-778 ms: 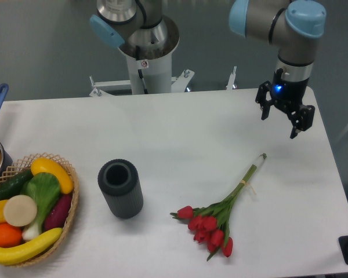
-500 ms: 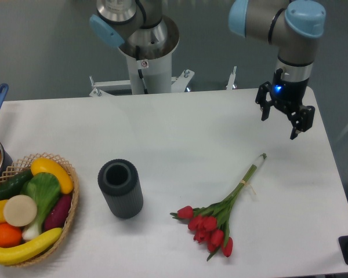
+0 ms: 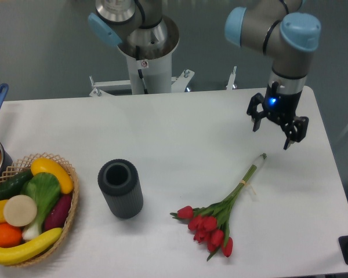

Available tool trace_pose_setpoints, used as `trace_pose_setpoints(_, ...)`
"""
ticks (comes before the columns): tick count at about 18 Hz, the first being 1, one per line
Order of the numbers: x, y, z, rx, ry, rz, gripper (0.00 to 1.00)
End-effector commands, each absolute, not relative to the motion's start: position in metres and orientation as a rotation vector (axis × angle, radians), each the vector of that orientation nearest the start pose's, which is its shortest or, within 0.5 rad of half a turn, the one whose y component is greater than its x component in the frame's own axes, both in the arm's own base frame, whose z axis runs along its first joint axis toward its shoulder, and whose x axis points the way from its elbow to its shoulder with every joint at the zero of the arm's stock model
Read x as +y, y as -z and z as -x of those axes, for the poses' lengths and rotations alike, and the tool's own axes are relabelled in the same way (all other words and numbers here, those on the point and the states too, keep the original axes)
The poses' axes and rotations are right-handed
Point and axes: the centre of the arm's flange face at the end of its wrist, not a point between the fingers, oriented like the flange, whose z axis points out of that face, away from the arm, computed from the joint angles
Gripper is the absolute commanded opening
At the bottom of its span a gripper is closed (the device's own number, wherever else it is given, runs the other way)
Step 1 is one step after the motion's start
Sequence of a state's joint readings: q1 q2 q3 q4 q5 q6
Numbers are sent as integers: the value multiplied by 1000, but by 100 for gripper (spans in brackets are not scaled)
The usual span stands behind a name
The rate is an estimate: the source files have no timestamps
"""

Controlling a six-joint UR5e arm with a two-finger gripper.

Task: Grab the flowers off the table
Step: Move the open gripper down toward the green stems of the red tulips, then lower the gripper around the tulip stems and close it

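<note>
Approach step: claw (image 3: 271, 128) held released and empty above the bench (image 3: 180, 121), near the stem ends of the flowers (image 3: 220, 211); descent over the stems judged required next.

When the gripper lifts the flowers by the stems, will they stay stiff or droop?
The flowers will probably droop a little: the red heads sit bunched at one end, far from the thin stem tips. The pale band should keep the stems together. They look light, and lying flat on the table they seem unlikely to roll.
</note>
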State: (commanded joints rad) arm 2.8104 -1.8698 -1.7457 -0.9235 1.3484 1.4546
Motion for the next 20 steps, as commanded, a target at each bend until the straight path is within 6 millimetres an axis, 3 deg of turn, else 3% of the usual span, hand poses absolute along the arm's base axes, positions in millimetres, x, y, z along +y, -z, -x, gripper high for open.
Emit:
trace_pose_setpoints(8, 409, -269, 500, 179, -102, 2864, 100)
trace_pose_setpoints(12, 418, -261, 495, 189, -139, 2868, 100)
trace_pose_setpoints(14, 427, -257, 494, 82, -168, 2878, 100)
trace_pose_setpoints(17, 438, -252, 497, 78, -171, 2874, 100)
trace_pose_setpoints(20, 460, -225, 501, 117, -131, 2885, 100)
